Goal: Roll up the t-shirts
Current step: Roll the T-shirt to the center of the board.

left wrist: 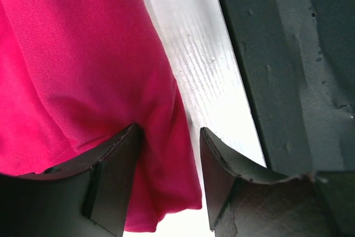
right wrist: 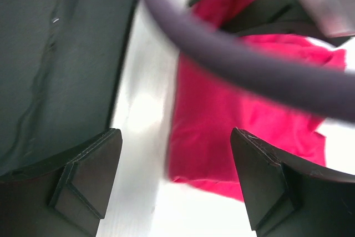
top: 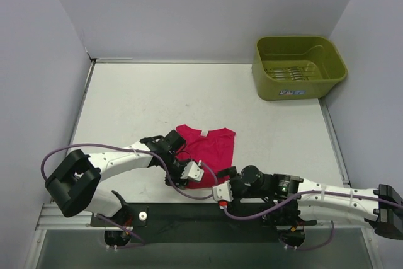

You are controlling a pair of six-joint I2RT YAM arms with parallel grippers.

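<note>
The t-shirt (top: 213, 148) lies folded near the front edge of the surface (top: 138, 102), its white neck label (top: 204, 133) too small to read. My left tool (left wrist: 169, 137) stands open astride the shirt's edge; my right tool (right wrist: 175, 134) gapes open just beside the fabric.

top external: overhead from the near side, whole table (top: 126, 105)
wrists: low, close, both facing the t-shirt (left wrist: 72, 65) near edge
</note>
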